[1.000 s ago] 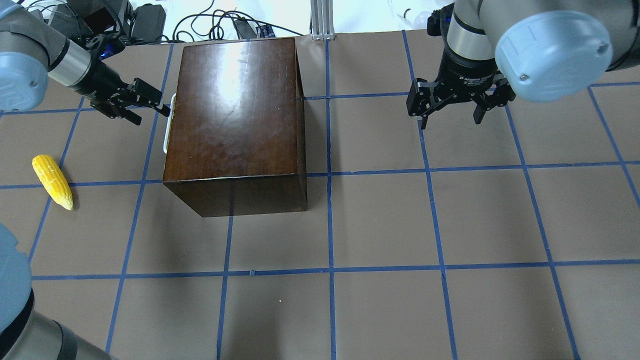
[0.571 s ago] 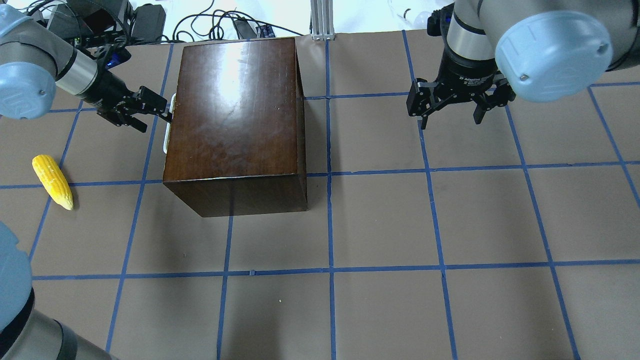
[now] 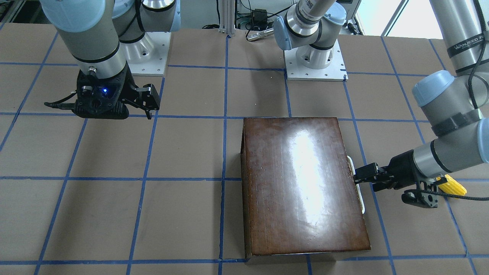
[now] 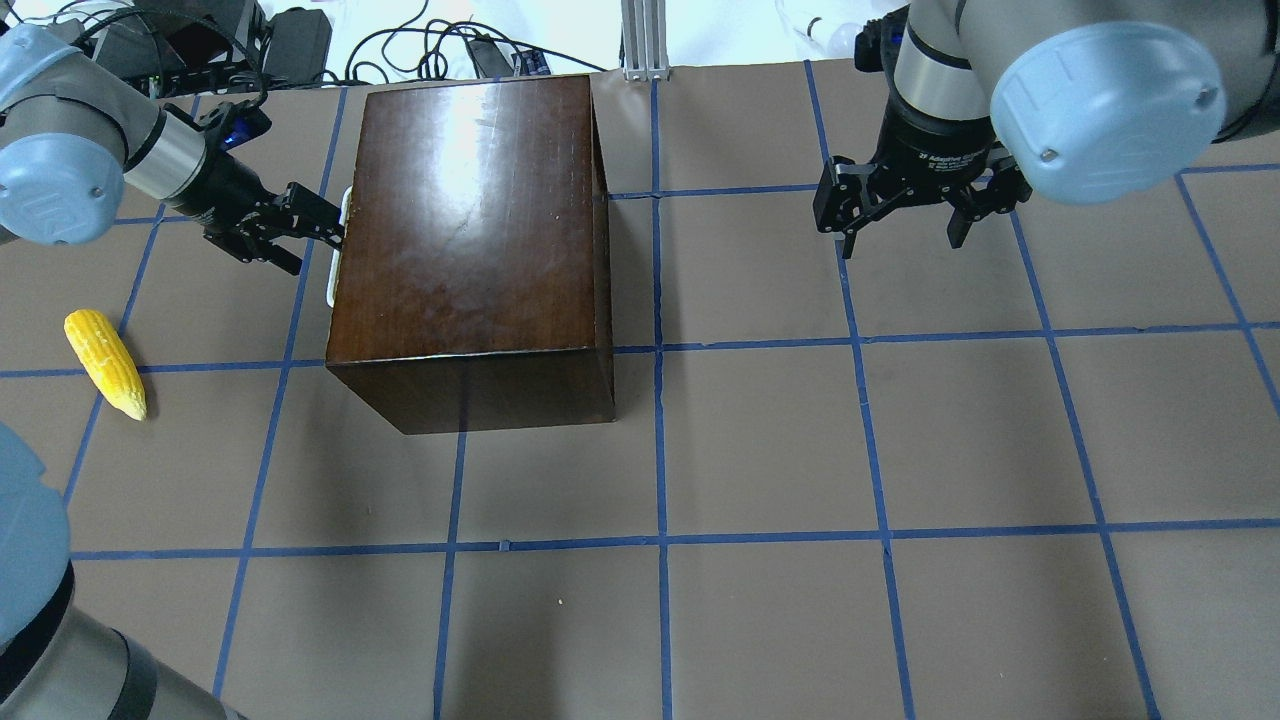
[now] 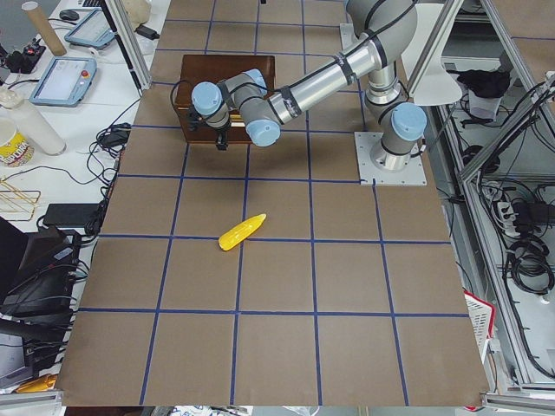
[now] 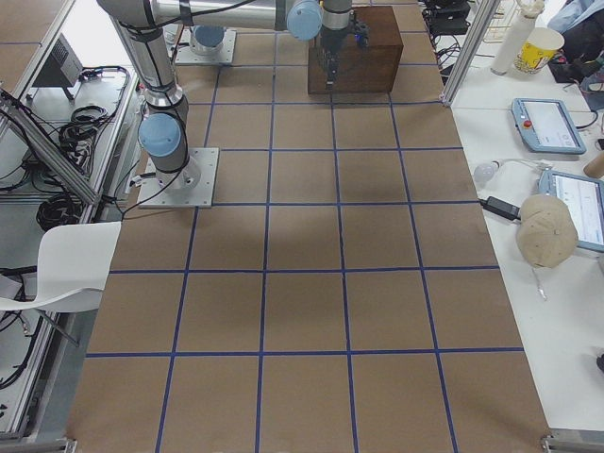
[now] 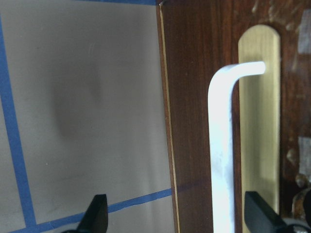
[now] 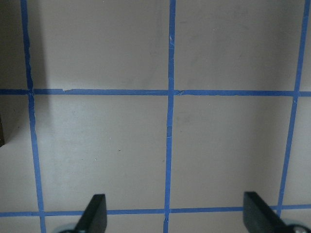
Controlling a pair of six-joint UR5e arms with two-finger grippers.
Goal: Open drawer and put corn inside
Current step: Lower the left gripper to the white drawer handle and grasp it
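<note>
Brown table (image 4: pixel 760 440), blue tape grid (image 4: pixel 760 343)

Bright, even overhead light, broad white glare on glossy box top (image 4: pixel 470 200) just beside left pincer (image 4: pixel 318 248), faint soft shadows on table (image 4: pixel 760 450), white handle (image 7: pixel 221 160) between pincer fingertips slightly blurred.

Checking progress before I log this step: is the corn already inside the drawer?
No, the corn lies out on the table, well apart from the wooden box.
</note>
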